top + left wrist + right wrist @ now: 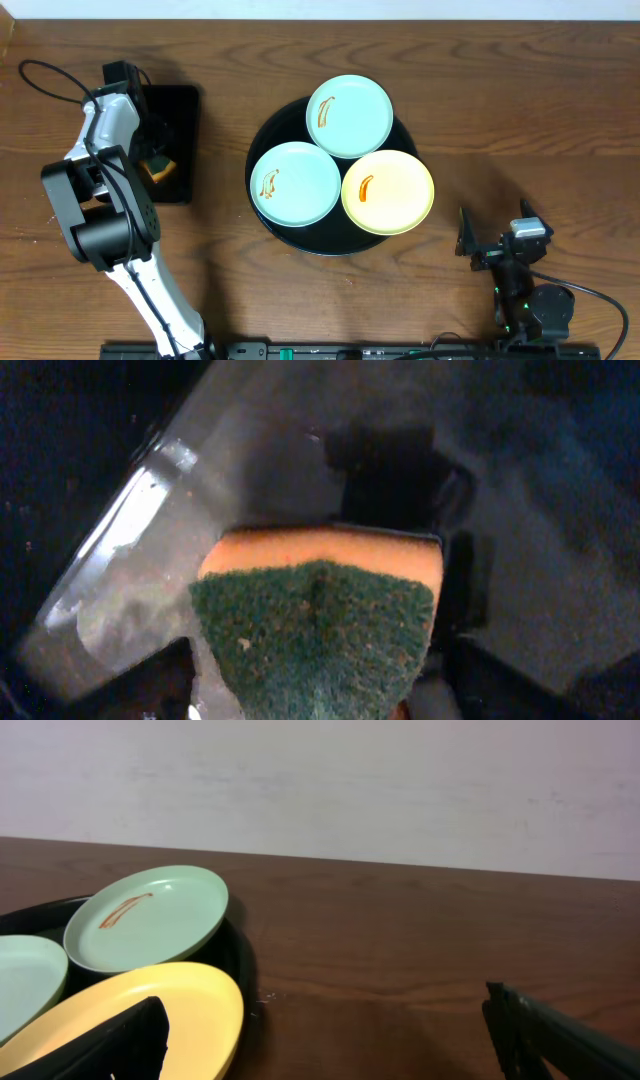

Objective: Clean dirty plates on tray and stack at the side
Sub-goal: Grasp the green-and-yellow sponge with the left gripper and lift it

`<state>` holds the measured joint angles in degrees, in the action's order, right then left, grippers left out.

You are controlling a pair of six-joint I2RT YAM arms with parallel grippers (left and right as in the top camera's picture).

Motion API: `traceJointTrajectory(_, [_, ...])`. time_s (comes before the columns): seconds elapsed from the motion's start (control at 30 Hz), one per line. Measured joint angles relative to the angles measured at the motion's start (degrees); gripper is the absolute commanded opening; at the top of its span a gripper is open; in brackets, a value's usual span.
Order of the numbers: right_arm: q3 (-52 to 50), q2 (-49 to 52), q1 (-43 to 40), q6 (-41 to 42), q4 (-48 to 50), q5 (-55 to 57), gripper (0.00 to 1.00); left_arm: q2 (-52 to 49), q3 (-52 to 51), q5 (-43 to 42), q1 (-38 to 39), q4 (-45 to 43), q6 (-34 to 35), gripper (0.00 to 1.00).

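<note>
Tabletop point(520, 90): dark wood, carries everything

Round black tray point(322, 243) in centre, holds three dirty plates side by side, not stacked, so each smear lies open for wiping: rear mint plate point(349, 116), left mint plate point(296, 183), yellow plate point(388, 192), all with orange-brown sauce

Small rectangular tray point(182, 115) at left, keeps sponge point(315, 630) off wood

Left gripper point(315, 690) down at sponge, jaws either side; clamped or not, cannot tell

Right gripper point(330, 1050) raised beside yellow plate, jaws wide apart, empty, probably waiting to steady plate

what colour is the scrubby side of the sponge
Dark green, over an orange body; the left wrist view shows the sponge best.
</note>
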<state>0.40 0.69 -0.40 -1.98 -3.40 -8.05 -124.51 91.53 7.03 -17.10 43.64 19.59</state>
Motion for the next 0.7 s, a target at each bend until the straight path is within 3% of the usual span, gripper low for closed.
traceJointTrajectory(0.17, [0.00, 0.00, 0.00, 0.00, 0.00, 0.00, 0.99, 0.00, 0.00, 0.52, 0.00, -0.04, 0.07, 0.08])
traceJointTrajectory(0.3, [0.00, 0.00, 0.00, 0.00, 0.00, 0.00, 0.99, 0.00, 0.00, 0.68, 0.00, -0.04, -0.28, 0.08])
traceJointTrajectory(0.33, [0.00, 0.00, 0.00, 0.00, 0.00, 0.00, 0.99, 0.00, 0.00, 0.68, 0.00, -0.04, -0.28, 0.13])
traceJointTrajectory(0.4, [0.00, 0.00, 0.00, 0.00, -0.02, 0.00, 0.99, 0.00, 0.00, 0.66, 0.00, 0.00, -0.50, 0.65])
traceJointTrajectory(0.43, [0.00, 0.00, 0.00, 0.00, 0.00, 0.00, 0.99, 0.00, 0.00, 0.70, 0.00, 0.04, -0.33, 0.79])
traceJointTrajectory(0.47, [0.00, 0.00, 0.00, 0.00, 0.00, 0.00, 0.99, 0.00, 0.00, 0.68, 0.00, 0.24, -0.31, 0.85])
traceJointTrajectory(0.7, [0.00, 0.00, 0.00, 0.00, -0.02, 0.00, 0.99, 0.00, 0.02, 0.68, -0.02, 3.91, -0.13, 0.86])
